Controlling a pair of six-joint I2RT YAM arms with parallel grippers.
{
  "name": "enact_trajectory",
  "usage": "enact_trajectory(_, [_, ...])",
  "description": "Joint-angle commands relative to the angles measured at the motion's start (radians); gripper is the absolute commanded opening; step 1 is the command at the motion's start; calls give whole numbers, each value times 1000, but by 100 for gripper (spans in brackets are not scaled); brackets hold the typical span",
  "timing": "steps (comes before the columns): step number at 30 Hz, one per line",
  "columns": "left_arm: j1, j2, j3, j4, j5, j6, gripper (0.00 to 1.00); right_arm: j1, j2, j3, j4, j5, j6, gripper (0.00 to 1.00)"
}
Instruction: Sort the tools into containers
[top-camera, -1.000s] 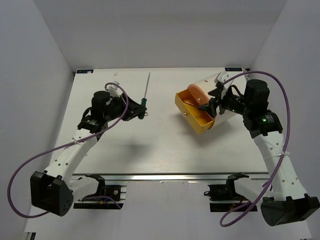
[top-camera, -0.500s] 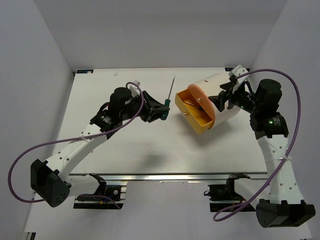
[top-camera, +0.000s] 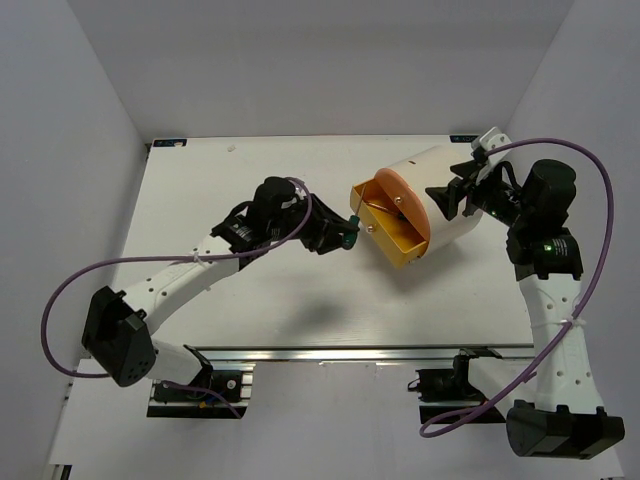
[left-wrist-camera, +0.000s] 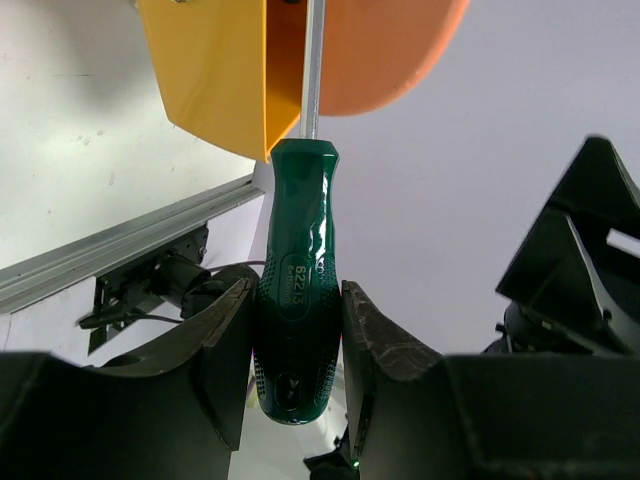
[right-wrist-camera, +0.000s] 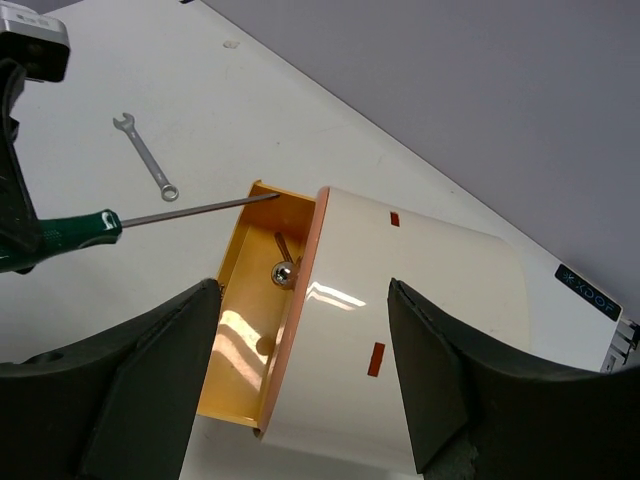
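Note:
My left gripper (top-camera: 338, 238) is shut on a green-and-black screwdriver (left-wrist-camera: 297, 290) by its handle. Its thin shaft (right-wrist-camera: 190, 210) points at the drum's pulled-out yellow drawer (right-wrist-camera: 235, 330), with the tip at the drawer's upper edge. The cream-white drum (top-camera: 440, 195) lies on its side, its orange face (top-camera: 400, 195) turned toward the left arm. My right gripper (top-camera: 455, 195) is open and held over the drum's body (right-wrist-camera: 400, 330), its fingers (right-wrist-camera: 130, 400) apart on either side. A small silver wrench (right-wrist-camera: 148, 158) lies on the table beyond the screwdriver. Another screwdriver lies in the yellow drawer.
A silver knob (right-wrist-camera: 283, 272) shows on the drum's orange face, and a thin metal shaft inside the drawer. The white table (top-camera: 260, 310) ends in a metal rail (top-camera: 330, 353) at the near edge. Grey walls stand close on the left, right and back.
My left arm has moved right with the screwdriver and turned its shaft from pointing away to pointing into the yellow drawer. My right gripper has drawn back a little, over the drum's body.

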Motion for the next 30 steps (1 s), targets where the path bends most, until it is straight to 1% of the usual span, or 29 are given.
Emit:
enact_trajectory(1, [-16,12,72,13,25,-21,0,-33,-21,-7,54,-27,16,73])
enact_trajectory(7, [-29,55,85,24,35,-50,0,-56,-27,-21,63,-40,25,73])
enact_trajectory(15, [-44,171,158,33,40,-55,0,-68,-42,-49,80,-43,34,73])
enact_trajectory(22, [-50,280,246,34,25,-52,0,-74,-59,-69,91,-45,47,73])
enact_trajectory(30, [-52,400,411,18,-1,-53,0,-81,-74,-86,92,-40,48,73])
